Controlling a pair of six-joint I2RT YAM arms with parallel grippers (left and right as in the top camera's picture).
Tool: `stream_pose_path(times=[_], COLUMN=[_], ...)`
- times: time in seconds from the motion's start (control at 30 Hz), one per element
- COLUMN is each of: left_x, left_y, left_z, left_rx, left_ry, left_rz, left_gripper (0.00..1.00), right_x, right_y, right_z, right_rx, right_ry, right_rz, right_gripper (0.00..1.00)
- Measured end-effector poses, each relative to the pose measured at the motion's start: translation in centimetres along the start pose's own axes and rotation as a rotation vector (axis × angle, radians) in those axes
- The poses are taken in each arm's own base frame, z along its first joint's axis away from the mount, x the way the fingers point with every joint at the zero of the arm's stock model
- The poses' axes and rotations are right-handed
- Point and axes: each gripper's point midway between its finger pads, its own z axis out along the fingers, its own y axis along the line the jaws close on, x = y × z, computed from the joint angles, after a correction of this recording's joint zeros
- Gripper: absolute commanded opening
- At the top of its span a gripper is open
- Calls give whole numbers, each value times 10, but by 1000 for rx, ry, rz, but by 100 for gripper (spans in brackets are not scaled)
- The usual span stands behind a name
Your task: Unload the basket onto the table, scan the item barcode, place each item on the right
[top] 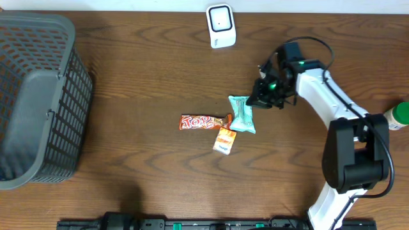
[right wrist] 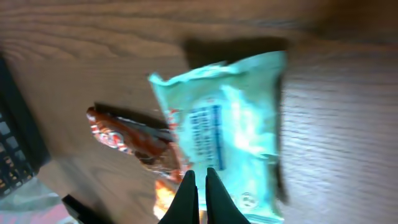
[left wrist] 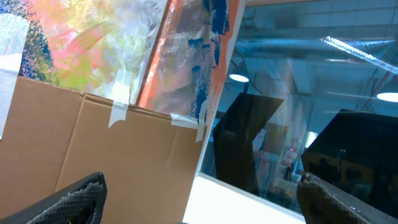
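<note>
Where the white right arm stretches across a dark brown wooden table (top: 140, 64), we see its black right gripper (right wrist: 200, 179) with both fingers pressed tightly together. They hover empty above a mint-green plastic snack packet (top: 241, 114), at the end nearest a white rounded-rectangle barcode scanner (top: 221, 25). The packet lies in front of the scanner and slightly to its right, well apart from it, with a blue printed block facing up. In the right wrist view it is blurred, so we cannot read the print or pick out a barcode. Also in front of the scanner, about level with the packet, a red foil candy bar wrapper lettered "Top" (top: 203, 122) lies flat with one end right against the packet. A small orange sachet (top: 224, 140) sits just beyond the bar, farther again from the scanner. Far to the scanner's left stands a grey plastic mesh basket (top: 70, 115). Far to its right, at the picture's edge, is a white bottle with a green cap (top: 399, 116). The left gripper (left wrist: 202, 196) appears only in its own wrist view, its textured black fingers (left wrist: 78, 199) spread wide. It points up at taped brown cardboard (left wrist: 112, 155) and a window.
</note>
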Motion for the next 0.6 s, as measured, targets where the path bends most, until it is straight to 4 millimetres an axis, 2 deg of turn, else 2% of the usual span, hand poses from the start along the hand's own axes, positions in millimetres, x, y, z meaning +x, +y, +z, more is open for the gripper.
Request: stream_pose_path(times=[0.03, 0.07, 0.1, 0.13, 0.4, 0.53, 0.6], left_x=[0, 0, 0, 0, 0, 0, 0], left_y=[0, 0, 0, 0, 0, 0, 0], left_z=[0, 0, 0, 0, 0, 0, 0], left_rx=[0, 0, 0, 0, 0, 0, 0], left_ry=[0, 0, 0, 0, 0, 0, 0], left_rz=[0, 0, 0, 0, 0, 0, 0], left_gripper=[98, 98, 98, 97, 98, 98, 98], right_x=[0, 1, 3, 5, 16, 27, 36], right_y=[-3, -8, -12, -16, -13, -14, -11], right_z=[-1, -1, -1, 0, 4, 9, 3], right_rx=[2, 6, 13, 19, 28, 119, 186], right_ry=[0, 2, 8, 14, 53, 75, 76], right_rz=[2, 6, 11, 12, -33, -86, -140], right_gripper=[20, 43, 57, 66, 74, 78, 79])
